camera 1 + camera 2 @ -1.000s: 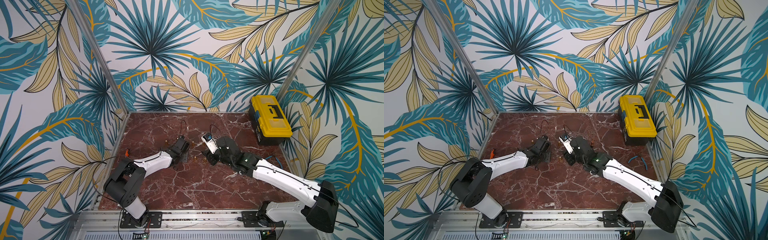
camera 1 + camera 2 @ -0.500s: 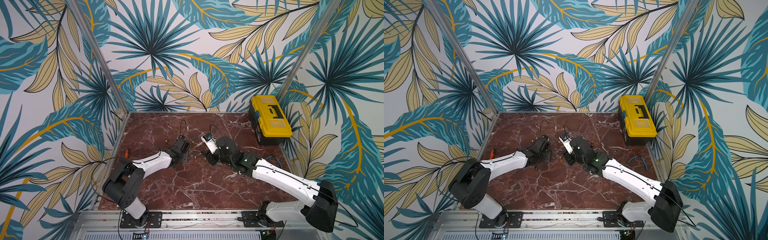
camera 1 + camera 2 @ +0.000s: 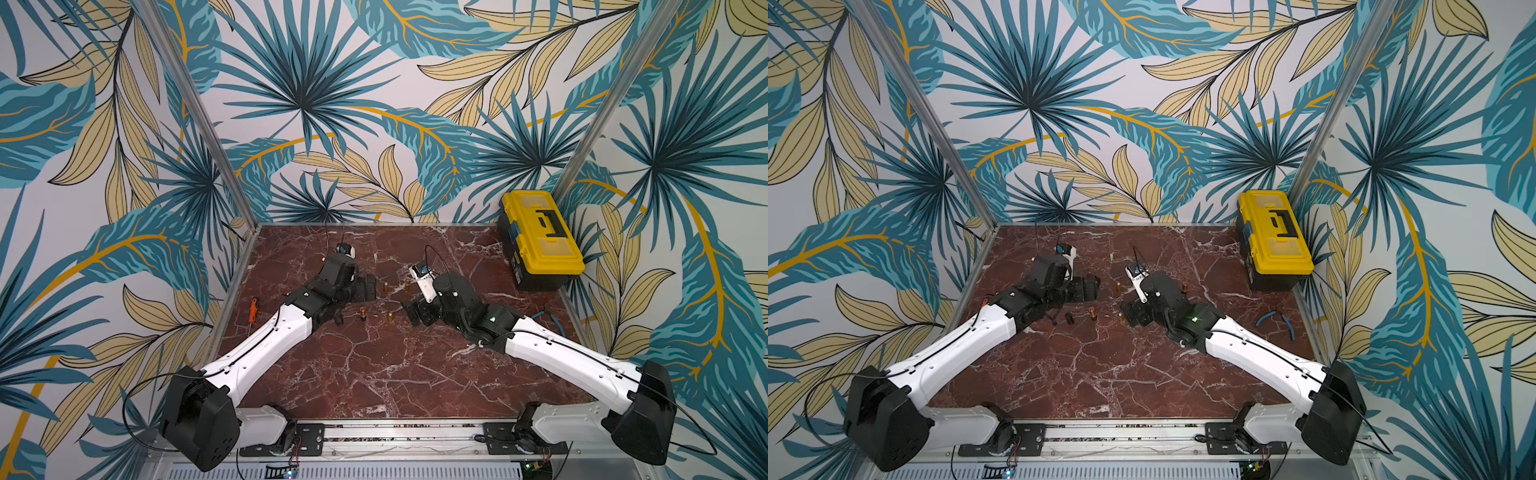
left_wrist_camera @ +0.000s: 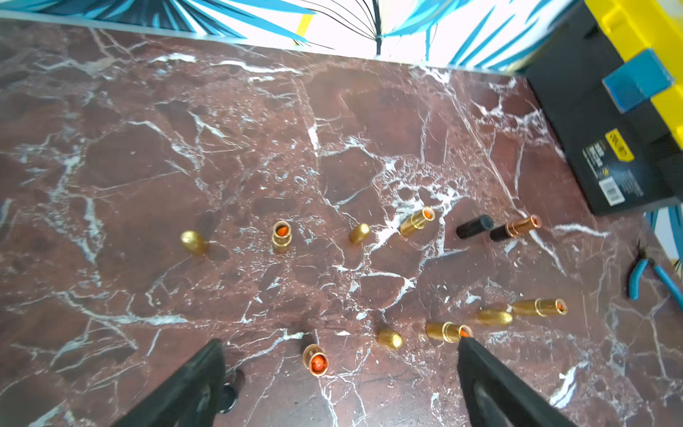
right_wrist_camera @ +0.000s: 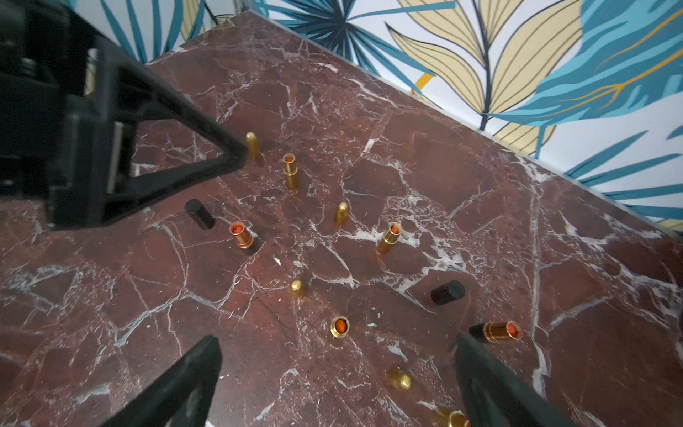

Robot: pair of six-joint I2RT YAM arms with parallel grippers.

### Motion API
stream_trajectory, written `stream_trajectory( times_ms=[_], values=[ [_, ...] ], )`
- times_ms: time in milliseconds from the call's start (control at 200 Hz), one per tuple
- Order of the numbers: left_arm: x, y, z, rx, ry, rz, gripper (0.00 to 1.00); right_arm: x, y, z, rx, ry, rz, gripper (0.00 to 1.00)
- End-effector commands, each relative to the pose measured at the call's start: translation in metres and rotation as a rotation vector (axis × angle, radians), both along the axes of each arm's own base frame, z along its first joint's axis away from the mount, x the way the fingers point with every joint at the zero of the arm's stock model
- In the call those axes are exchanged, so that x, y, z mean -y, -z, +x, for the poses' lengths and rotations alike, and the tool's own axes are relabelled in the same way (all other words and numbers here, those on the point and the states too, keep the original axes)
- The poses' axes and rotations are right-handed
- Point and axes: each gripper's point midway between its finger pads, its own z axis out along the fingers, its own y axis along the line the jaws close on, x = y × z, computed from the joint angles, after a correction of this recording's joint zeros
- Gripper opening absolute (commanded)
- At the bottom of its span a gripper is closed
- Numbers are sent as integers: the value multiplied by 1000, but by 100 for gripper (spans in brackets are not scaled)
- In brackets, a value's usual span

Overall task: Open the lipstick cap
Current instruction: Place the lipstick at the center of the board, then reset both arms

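Both pairs of fingers have sprung wide apart since a second ago and grip nothing; in both top views the left gripper (image 3: 355,303) and right gripper (image 3: 405,301) face each other mid-table (image 3: 374,374), the lipstick (image 3: 1091,313) standing upright between them, nearer the left one. From the left wrist, it (image 4: 317,360) stands on end between the spread fingers, orange tip up. From the right wrist, its long axis is vertical, base down, with the black cap (image 5: 199,213) off, just left of it.
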Motion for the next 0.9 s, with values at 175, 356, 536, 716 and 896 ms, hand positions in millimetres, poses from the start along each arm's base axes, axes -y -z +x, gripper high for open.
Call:
stream_trajectory(
  times_ms=[175, 356, 536, 716, 896],
  values=[
    [-79, -16, 1, 66, -219, 54, 99, 68, -27, 18, 98, 314, -26, 100],
    [-113, -12, 9, 179, -240, 161, 100, 95, -6, 35, 45, 416, -75, 100],
    [-147, 26, 23, 289, -270, 237, 100, 119, 29, 63, -64, 377, 81, 100],
    [-184, 68, 30, 290, -334, 346, 100, 161, 48, 89, -75, 481, 71, 100],
    [-190, 76, 52, 329, -318, 318, 100, 215, 60, 89, 133, 654, 0, 100]
  ],
)
